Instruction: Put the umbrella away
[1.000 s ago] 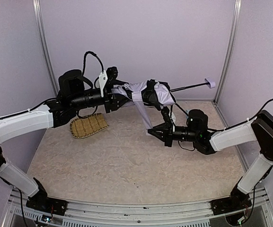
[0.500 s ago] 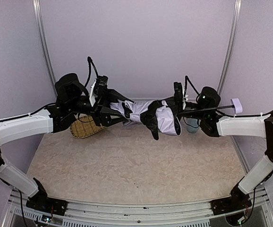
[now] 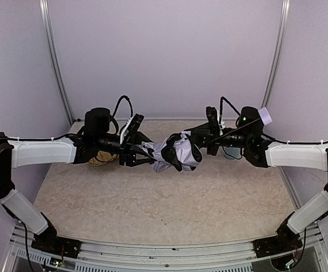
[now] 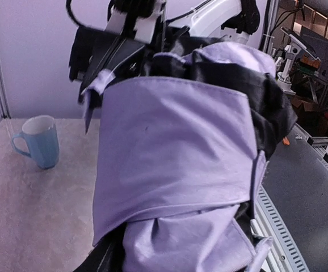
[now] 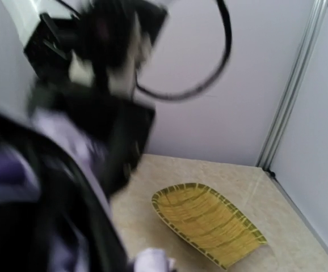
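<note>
1. Firstly, the containers: one woven straw tray (image 5: 209,218) lies on the bench (image 3: 152,209) at the far left, partly hidden behind the left arm. The right wrist view shows its ribbed inside.
2. One light blue mug (image 4: 39,141) stands upright on the bench at the far right, behind the right arm. Its inside can be seen in the left wrist view.
3. One umbrella (image 3: 175,152) hangs in the air above the middle of the bench, bunched into a lavender and black bundle between the two arms.
4. Its thin black shaft (image 3: 240,129) slants up to the right and ends in the small lavender handle (image 3: 265,116).
5. Two grippers meet it. The left gripper (image 3: 144,154) holds the bundle's left end, jaws partway apart around the fabric.
6. The right gripper (image 3: 201,136) is closed tight at the bundle's right end; which part it pinches cannot be told.
</note>
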Robot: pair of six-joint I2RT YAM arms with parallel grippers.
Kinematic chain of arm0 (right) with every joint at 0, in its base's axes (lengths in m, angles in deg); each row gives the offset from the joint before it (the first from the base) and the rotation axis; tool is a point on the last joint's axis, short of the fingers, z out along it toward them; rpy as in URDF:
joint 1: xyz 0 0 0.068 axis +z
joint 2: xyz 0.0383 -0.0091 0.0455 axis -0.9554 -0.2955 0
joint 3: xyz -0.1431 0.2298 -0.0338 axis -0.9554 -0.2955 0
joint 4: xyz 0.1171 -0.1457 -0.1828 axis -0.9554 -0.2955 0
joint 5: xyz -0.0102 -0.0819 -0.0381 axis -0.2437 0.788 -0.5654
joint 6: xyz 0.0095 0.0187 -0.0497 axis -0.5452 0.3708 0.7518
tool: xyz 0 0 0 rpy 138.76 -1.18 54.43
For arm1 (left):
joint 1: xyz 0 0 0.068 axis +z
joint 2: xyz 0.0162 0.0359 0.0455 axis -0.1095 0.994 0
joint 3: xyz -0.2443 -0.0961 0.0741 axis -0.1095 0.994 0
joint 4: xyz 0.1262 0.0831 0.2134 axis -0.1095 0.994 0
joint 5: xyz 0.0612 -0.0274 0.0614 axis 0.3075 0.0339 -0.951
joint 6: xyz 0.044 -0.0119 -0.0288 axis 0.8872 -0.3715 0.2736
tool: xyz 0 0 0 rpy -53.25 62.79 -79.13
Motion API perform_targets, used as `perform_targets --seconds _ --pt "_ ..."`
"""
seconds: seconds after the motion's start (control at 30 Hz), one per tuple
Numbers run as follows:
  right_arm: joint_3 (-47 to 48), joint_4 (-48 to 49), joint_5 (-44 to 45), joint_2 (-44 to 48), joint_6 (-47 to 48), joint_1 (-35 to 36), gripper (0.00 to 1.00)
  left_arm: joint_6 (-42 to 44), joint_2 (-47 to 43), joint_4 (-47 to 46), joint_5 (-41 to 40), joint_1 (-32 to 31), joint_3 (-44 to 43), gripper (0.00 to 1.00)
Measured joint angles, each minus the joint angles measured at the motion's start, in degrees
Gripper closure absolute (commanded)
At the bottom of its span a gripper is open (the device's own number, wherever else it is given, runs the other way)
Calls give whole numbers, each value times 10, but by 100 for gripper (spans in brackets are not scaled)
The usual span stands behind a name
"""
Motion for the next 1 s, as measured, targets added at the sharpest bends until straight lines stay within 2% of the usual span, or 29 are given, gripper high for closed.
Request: perform_targets --seconds 0.33,0.57,0.67,0.8,0.9,1.0 --pt "-2 -83 91 26 130 134 100 78 78 51 30 6 17 100" --pt "-5 -129 135 24 181 168 100 141 38 8 21 14 91 100" --pt "-5 -148 144 31 201 173 100 202 14 17 14 16 98 100" --pt "-5 -182 168 48 236 190 100 312 -17 95 11 12 87 100" --pt "-9 -198 199 61 263 209 100 396 -34 202 -18 -12 45 100" --pt "-26 -188 221 76 277 216 100 442 -34 266 -56 -38 17 100"
